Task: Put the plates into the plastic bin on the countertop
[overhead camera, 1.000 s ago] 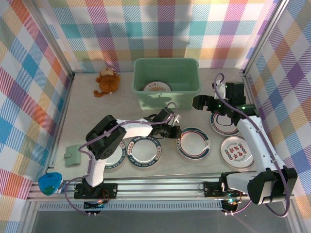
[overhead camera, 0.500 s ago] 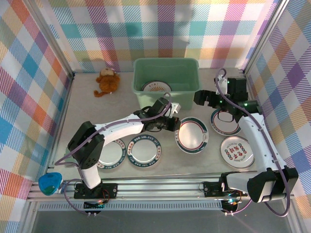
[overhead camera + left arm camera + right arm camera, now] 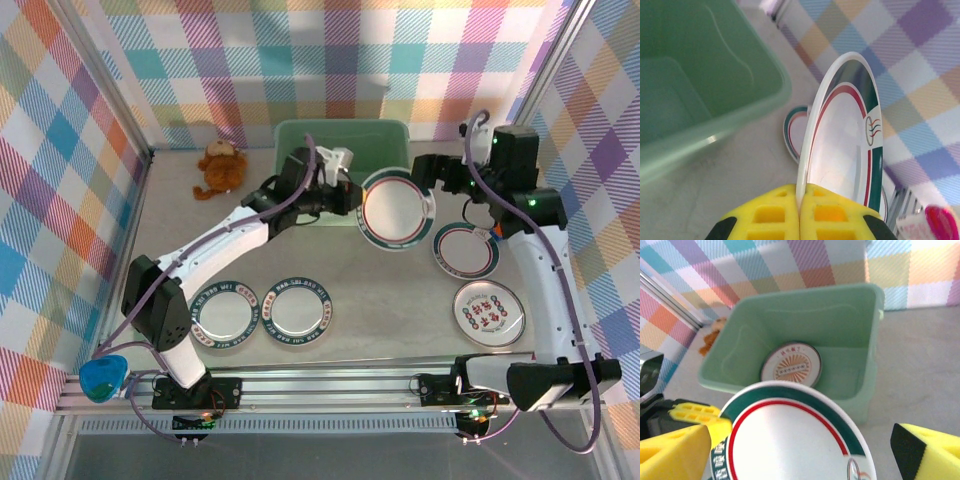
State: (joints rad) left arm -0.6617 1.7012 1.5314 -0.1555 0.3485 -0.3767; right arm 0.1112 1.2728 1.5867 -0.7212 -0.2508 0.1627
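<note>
Four glossy round plates (image 3: 297, 308) lie flat on the marbled grey table (image 3: 400, 330). The left end effector (image 3: 352, 195) has lifted a fifth, teal-and-red-banded plate (image 3: 397, 208) off the table to beside the smooth mint plastic bin (image 3: 340, 127).

Left wrist: ribbed yellow pads (image 3: 770, 217) pinch its rim.

Right wrist: the right end effector (image 3: 801, 440) gapes wide, empty, and a sunburst plate (image 3: 791, 365) lies inside the bin.

Top cam high, looks down over whole bench (image 3: 390, 322); both wrist cams close in, sharing bin (image 3: 805, 320) & teal-rimmed plate (image 3: 840, 145).
</note>
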